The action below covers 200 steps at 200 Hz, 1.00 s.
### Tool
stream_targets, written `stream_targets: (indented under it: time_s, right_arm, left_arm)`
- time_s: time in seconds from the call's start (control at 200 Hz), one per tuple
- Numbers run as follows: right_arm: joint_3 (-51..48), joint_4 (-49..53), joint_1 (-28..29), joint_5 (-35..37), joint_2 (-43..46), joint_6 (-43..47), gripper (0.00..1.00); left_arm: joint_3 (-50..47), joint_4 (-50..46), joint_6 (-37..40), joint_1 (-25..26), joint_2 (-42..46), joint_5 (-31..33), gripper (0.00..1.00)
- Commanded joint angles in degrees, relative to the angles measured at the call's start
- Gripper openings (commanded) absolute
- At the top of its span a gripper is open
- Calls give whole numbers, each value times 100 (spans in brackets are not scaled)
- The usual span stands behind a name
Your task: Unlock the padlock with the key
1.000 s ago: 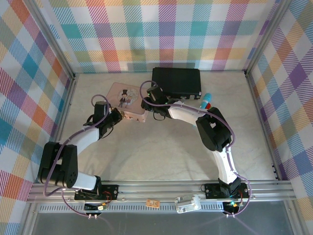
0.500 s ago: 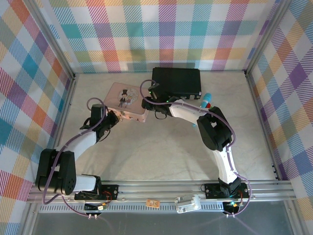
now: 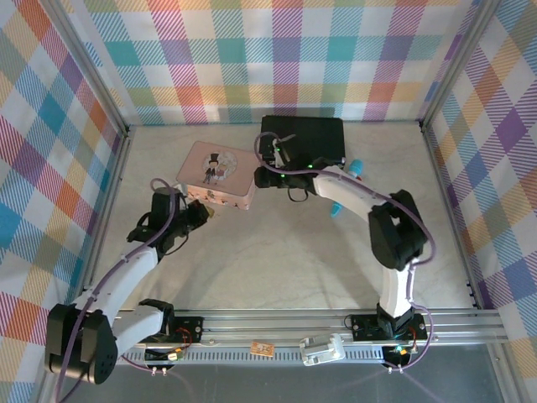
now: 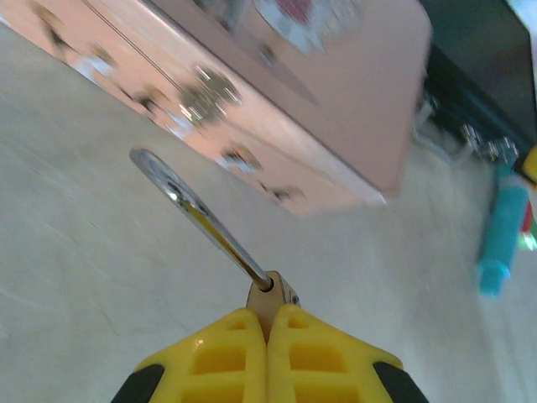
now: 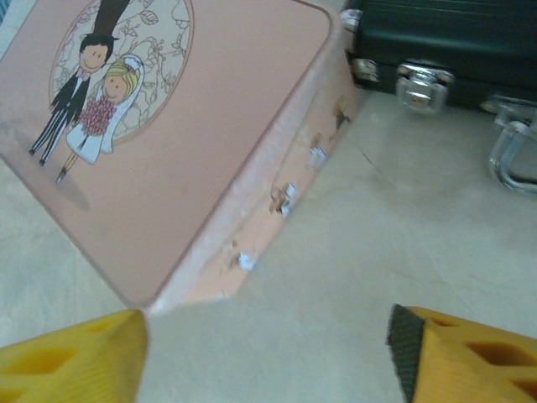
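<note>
One padlock (image 4: 201, 220) sits at the near left, its brass body pinched in the left tool (image 4: 268, 323), whose fingers are pressed together on it. Its long axis runs away from the fingers, shackle toward the one pink tin (image 5: 193, 143). The right tool (image 5: 268, 329) is spread wide, just right of the tin. One black case (image 5: 453, 34) lies farthest.

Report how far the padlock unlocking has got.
Done: the padlock is gripped, the left pincer shut on its brass body. In hand: the right pincer hangs open and empty beside the pink tin. Left: the unlocking itself; whether the shackle is already free I cannot tell.
</note>
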State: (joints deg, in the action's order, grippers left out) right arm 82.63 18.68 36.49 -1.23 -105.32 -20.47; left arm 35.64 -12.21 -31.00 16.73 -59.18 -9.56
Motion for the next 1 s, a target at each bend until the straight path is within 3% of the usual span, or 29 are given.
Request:
stream_targets:
  time_s: [0.0,0.145,0.29,0.435,0.575,0.625,0.785,0.995]
  right_arm:
    - [-642,475,-20,48,557,614,84]
    - [-1370,635,-103,613,1167,741,100]
    - [-1856,780,-322,783,1642,630,99]
    - [-2341,681,-539,964,2065,520,99]
    - [-2827,374,-810,1039,2472,528,99]
    - [-3020,136,-889,1074,2615,674,99]
    - [-3357,-298,-1398,1178,2786,1020,99]
    - [-3626,-1087,-2235,1563,2710,1297,99]
  left_arm:
    - [-79,-144,41,808,-50,310,0]
    - [-19,781,-165,1955,-824,854,0]
    - [399,1553,-249,2724,-1975,905,0]
    - [1008,1704,-282,3174,-3129,671,0]
    - [1103,1924,-528,3241,-3657,455,0]
    - [1137,1835,-502,3248,-3709,534,9]
    - [1464,1169,-279,3232,-3669,936,54]
    - [1800,220,27,3230,-3238,1731,70]
